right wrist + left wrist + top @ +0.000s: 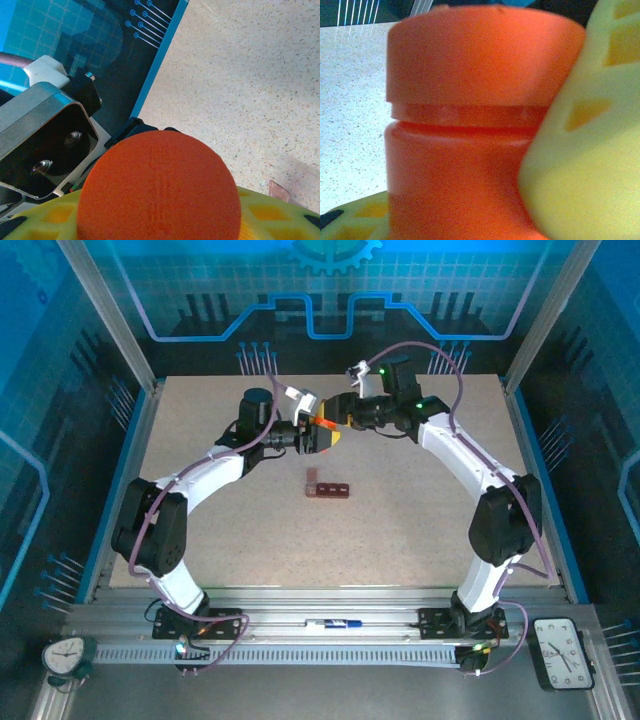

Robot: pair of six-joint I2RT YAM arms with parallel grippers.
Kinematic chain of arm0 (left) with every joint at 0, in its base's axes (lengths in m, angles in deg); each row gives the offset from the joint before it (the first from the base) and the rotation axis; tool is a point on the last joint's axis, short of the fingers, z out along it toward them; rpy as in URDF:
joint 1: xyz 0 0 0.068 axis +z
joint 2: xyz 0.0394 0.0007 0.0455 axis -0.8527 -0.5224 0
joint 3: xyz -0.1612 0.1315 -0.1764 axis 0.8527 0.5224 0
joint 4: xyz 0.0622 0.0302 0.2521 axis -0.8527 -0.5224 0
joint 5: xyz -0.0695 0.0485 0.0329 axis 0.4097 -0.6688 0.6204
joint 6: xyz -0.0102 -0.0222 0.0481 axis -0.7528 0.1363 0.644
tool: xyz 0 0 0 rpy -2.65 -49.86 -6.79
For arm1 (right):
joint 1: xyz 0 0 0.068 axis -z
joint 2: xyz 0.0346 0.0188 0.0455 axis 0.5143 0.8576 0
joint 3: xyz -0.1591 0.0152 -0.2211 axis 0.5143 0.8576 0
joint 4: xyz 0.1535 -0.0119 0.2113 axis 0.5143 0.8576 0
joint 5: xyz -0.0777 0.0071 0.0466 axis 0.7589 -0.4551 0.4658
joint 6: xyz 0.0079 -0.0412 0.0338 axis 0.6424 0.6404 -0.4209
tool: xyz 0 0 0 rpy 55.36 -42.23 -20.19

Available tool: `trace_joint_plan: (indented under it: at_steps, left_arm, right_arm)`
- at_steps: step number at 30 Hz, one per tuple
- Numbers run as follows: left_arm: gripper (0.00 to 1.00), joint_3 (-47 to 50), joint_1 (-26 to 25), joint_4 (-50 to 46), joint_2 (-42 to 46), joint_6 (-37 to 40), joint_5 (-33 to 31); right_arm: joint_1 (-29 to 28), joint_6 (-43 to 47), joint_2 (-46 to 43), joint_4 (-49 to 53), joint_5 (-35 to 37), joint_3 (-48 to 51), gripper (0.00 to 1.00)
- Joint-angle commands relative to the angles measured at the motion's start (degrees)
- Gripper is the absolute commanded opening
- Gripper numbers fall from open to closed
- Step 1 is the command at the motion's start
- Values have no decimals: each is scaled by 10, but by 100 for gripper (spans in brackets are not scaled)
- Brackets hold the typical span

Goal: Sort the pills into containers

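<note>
From above and behind the bases, my top view takes in the whole table (220, 540); both wrist views crowd the orange bottle (465, 170) (left side-on, right cap-on).

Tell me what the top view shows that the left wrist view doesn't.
Top view: the dark red compartment bar on the table, lying apart from the orange bottle that both jaws meet at. Left wrist view: the ridge under the cap and a yellow finger pressed against the bottle's side. Both: the bottle and speckled table.
</note>
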Motion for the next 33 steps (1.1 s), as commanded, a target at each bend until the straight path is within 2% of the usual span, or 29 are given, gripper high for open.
trace_joint_plan:
  at_steps: [1,4,6,11,18,33]
  left_arm:
    - [18,-20,-5,8,10,16,19]
    - [28,-16,-5,11,12,14,12]
    - [43,-13,-4,15,15,14,6]
    - [57,-6,0,22,22,8,2]
    - [65,9,12,77,21,-36,12]
    - [66,0,9,46,4,-25,30]
  right_arm:
    - [-6,-11,7,-12,-13,-13,40]
    - [-1,-33,-2,-50,-9,7,33]
    - [7,-58,-15,-86,-2,33,31]
    - [29,-89,-43,-138,9,79,28]
    - [35,-79,-55,-123,16,86,28]
    - [24,-79,-49,-123,3,72,27]
